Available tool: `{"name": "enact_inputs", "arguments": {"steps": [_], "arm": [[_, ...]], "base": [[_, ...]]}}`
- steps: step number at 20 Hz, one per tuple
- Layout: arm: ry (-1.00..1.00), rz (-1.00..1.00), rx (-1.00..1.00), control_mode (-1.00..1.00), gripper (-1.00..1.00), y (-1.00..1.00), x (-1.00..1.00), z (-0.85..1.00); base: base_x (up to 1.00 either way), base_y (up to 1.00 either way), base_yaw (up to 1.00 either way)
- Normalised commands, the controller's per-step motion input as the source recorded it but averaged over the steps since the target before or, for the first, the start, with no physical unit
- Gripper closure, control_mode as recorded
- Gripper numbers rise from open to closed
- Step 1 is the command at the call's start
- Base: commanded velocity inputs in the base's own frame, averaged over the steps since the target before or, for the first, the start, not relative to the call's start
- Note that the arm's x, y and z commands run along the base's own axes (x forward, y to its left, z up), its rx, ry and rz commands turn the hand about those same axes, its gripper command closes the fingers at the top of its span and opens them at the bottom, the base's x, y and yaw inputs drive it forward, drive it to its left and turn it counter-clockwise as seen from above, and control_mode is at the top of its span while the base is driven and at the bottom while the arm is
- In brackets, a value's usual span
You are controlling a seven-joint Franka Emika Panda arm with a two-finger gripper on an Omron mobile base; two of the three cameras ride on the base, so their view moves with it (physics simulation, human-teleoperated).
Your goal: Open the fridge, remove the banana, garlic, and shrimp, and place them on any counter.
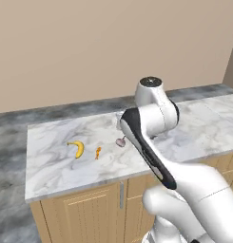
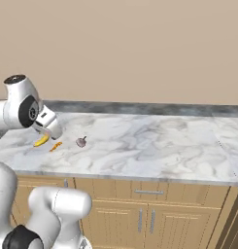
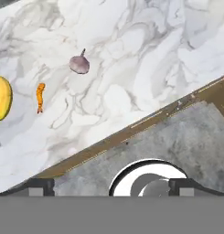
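Beneath my pincer: wide white-grey veined marble counter slab [image 1: 56, 166], smooth, polished, w/ low sheen. Under it, light wood cabinet doors [image 2: 115, 223], matt, w/ silver metal handles. Yellow curved banana [image 3: 2, 98] looks smooth, slightly glossy. My arm's shell: glossy white plastic.

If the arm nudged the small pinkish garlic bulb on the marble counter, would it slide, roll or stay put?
The small pinkish-white garlic bulb looks rounded with a thin stem, so it would probably roll or wobble rather than slide straight. It lies on smooth, flat white-grey veined marble counter, which likely offers little grip. Being tiny beside the curved yellow banana, it is probably very light and easily knocked away.
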Motion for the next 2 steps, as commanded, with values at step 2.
{"name": "enact_inputs", "arguments": {"steps": [2], "arm": [[-0.06,0.04,0.00,-1.00,-1.00,0.11,-0.57,0.03]], "base": [[0.00,0.00,0.00]]}}
